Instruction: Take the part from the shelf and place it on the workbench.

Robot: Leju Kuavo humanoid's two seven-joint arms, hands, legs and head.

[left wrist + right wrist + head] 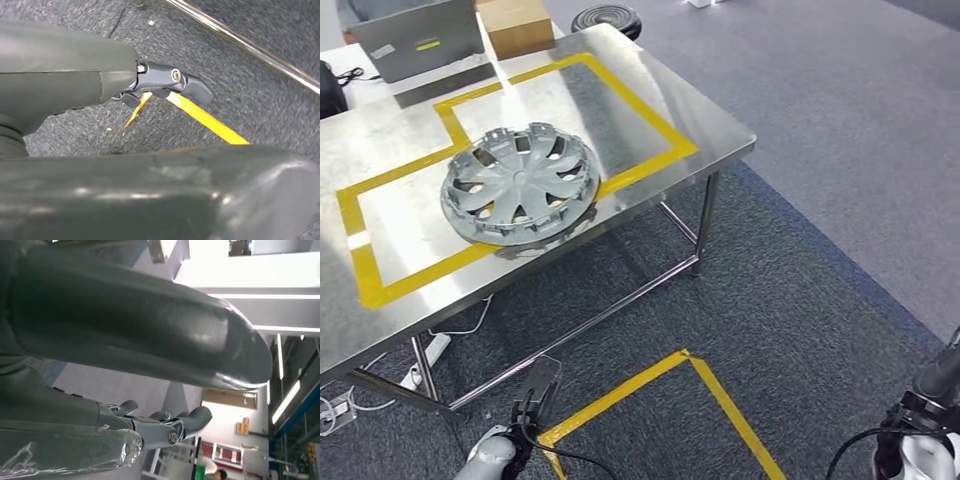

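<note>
Hubcap flat on workbench, inside yellow tape frame, near edge overlapping the tape; well ahead of and above both hands. Left hand low over carpet, beside floor tape, fingers stretched out, holding nothing. Right hand with fingers extended and apart, nothing in them. Cardboard box and grey laptop at workbench's far end; box contents impossible to tell.
</note>
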